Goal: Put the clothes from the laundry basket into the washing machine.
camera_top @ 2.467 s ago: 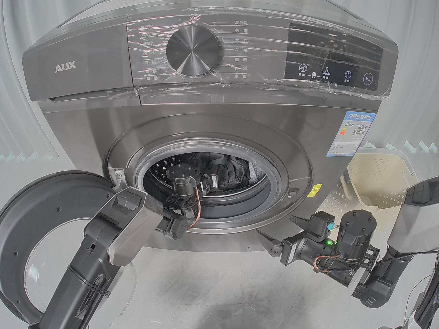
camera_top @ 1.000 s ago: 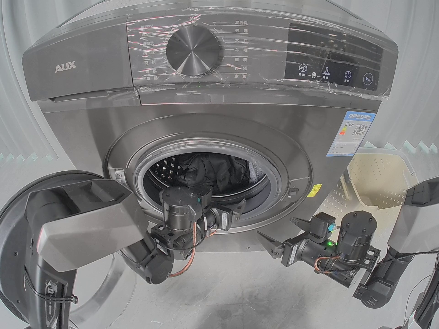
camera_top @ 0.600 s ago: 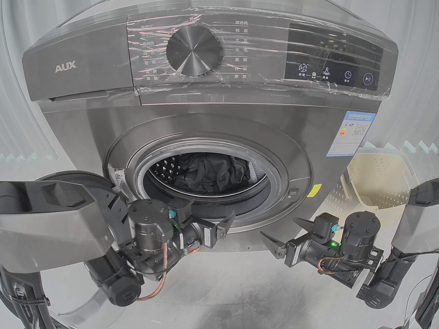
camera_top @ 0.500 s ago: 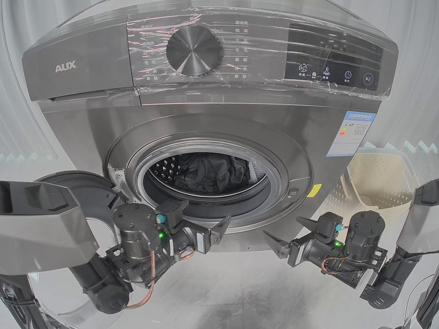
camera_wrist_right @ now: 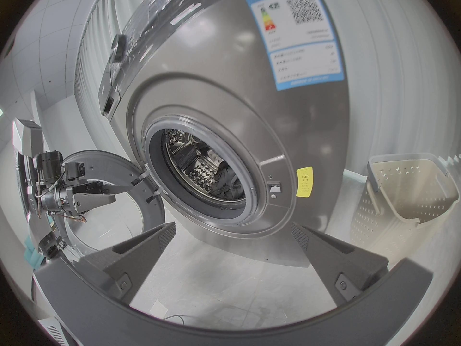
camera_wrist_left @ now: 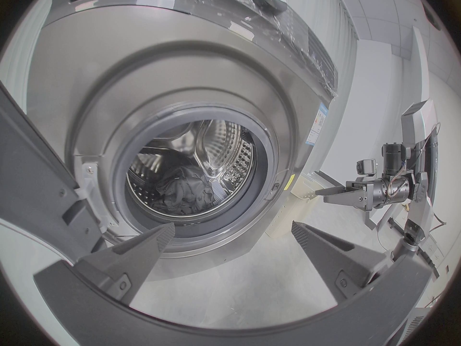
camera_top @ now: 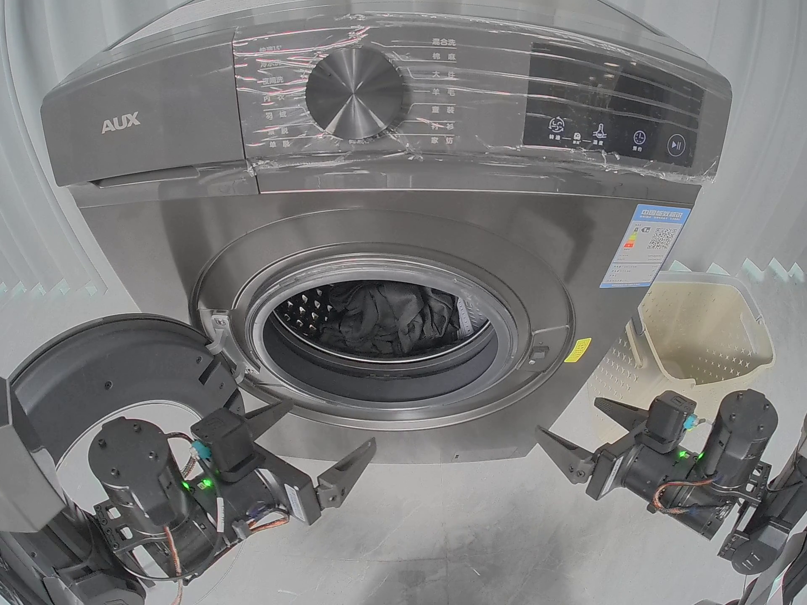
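Observation:
Dark clothes [camera_top: 382, 317] lie bunched inside the drum of the grey washing machine [camera_top: 168, 237], whose round door [camera_top: 126, 363] hangs open to the left. The cream laundry basket [camera_top: 706, 329] stands to the machine's right, and its visible inside is bare perforated wall. My left gripper [camera_top: 330, 422] hangs open and holding nothing below the drum opening, in front of the door. My right gripper [camera_top: 568, 416] is open near the machine's lower right corner, beside the basket. In the left wrist view the clothes [camera_wrist_left: 182, 193] show beyond my open left gripper [camera_wrist_left: 233, 224]. The basket [camera_wrist_right: 408, 193] is in the right wrist view.
The machine's front panel [camera_top: 361, 94] is wrapped in plastic film. The pale floor [camera_top: 454, 531] lies in front of the machine between the two arms. White curtains [camera_top: 42, 212] hang behind.
My left arm has drawn back out of the drum, up and to the left, leaving the dark clothes inside. My right arm has shifted slightly right and higher.

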`<state>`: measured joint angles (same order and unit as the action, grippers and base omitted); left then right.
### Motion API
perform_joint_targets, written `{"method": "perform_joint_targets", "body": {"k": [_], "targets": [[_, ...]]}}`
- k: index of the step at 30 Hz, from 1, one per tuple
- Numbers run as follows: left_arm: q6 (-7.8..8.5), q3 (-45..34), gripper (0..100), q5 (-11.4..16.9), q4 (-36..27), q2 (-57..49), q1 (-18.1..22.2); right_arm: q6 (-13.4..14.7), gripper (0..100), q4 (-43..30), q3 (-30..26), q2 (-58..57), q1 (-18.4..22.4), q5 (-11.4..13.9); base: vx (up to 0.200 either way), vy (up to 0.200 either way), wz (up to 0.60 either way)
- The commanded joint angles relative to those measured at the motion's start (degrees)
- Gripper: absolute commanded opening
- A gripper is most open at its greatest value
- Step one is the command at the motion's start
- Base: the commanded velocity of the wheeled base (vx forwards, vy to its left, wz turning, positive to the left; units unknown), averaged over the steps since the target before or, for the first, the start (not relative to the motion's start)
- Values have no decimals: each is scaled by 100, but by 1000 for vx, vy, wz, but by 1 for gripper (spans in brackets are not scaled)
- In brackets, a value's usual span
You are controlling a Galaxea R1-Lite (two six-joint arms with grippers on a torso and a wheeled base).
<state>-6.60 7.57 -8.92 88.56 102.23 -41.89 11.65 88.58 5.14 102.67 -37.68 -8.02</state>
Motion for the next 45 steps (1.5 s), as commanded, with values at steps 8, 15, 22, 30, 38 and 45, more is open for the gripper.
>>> {"method": "perform_joint_targets", "body": {"k": [8, 15, 22, 30, 38, 45], "targets": [[123, -291, 100, -39, 3, -652, 225, -76, 100, -16, -514, -907, 129, -270, -200, 0, 0], [431, -344, 100, -74, -15, -1241, 488, -251, 100, -315, -514, -1539, 226, -288, -200, 0, 0], [545, -590, 100, -4, -23, -1575, 735, -462, 100, -1484, -514, -2524, 261, -288, -171, 0, 0], [545, -722, 100, -13, -15, -1847, 752, -462, 100, -2125, -514, -2954, 639, -358, -75, 0, 0], [545, -739, 100, 391, -788, -2902, 1367, -524, 100, -3672, -514, -4484, 833, -332, -75, 0, 0], [466, -748, 100, 708, -2467, -4378, 1974, -568, 100, -6291, -514, -6980, 1826, -296, 0, 0, 0]]}}
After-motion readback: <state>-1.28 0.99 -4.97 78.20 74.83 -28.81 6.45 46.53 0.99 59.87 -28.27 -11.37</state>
